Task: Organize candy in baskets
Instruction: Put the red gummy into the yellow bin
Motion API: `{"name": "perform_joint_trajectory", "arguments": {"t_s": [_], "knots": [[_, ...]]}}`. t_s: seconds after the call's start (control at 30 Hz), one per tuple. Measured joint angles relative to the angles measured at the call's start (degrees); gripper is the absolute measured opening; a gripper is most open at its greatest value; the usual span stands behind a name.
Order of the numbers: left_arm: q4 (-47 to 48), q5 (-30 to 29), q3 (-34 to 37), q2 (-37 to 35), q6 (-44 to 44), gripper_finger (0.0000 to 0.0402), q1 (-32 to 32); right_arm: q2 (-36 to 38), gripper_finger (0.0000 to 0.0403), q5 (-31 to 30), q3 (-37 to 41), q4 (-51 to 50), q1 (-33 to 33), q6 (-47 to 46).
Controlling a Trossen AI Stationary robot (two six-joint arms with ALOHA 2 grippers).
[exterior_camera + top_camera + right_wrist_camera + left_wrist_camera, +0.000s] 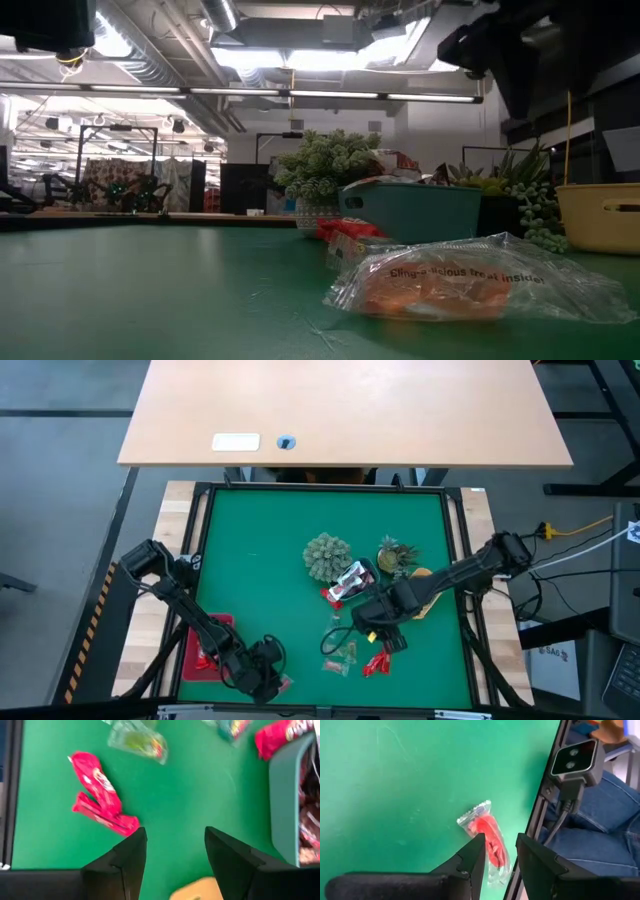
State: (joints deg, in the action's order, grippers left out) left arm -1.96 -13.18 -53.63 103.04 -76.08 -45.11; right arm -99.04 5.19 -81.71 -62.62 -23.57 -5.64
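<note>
Candy lies in several spots on the green mat: at seven o'clock the red basket (212, 628) holds red pieces, and beside it the left gripper (497, 857) stands open over a clear packet of red sweet (487, 840) near the mat's edge. Toward five o'clock, loose clear wrappers (342, 655) and red wrappers (378, 663) lie by the open right gripper (372, 622), whose arm covers the yellow basket (422, 574). The blue basket (352, 582) of red candy sits between two spiky plants (328, 556) at centre.

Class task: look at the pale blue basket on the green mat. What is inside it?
The pale blue basket holds red-wrapped candy. Its wall and the picture's edge hide the rest of the contents.
</note>
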Motion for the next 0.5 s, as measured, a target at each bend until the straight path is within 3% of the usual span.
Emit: {"name": "perform_joint_trajectory", "arguments": {"t_s": [0.3,0.5], "knots": [[-0.18,-1.59,0.0,1.02,0.12,0.0107,0.21,0.0,0.0199,-0.06,0.0,4.28,-3.69,-0.17],[-0.45,0.88,-0.01,3.31,-0.3,0.0107,0.23,0.0,0.0199,-0.26,0.0,5.82,-5.09,-0.45]]}}
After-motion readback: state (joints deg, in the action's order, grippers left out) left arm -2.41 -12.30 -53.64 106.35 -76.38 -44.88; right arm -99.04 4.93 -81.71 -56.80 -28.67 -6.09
